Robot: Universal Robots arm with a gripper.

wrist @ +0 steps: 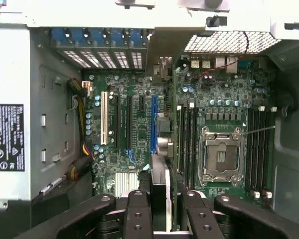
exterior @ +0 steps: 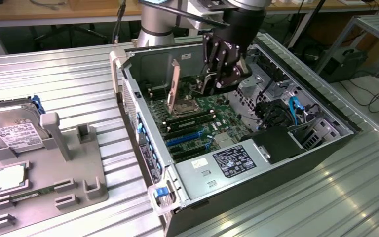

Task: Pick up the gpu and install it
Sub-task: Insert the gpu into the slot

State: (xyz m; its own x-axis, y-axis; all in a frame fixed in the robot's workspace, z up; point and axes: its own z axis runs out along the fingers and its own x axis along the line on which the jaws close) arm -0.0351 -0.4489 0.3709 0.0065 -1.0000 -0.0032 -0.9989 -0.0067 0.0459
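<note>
- The gpu (wrist: 162, 164) is clamped edge-on between the partly closed pincer (wrist: 162, 209) fingers, above the motherboard (wrist: 134, 124).
- It is judged stiff, light and fragile; best held by the board edges.

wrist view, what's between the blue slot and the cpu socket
The gpu, edge-on in the claw, and black memory slots lie between the blue slot and the cpu socket, in the wrist view.

One open grey metal computer case (exterior: 334, 129), one green motherboard (wrist: 139, 124) with one silver square CPU socket (wrist: 220, 157), one white long expansion slot (wrist: 104, 118), one blue long expansion slot (wrist: 153, 119), one silver boxy white-labelled hard drive (exterior: 13, 128), one grey plastic parts holder (exterior: 51, 177), one black robot gripper (exterior: 217, 79).
</note>
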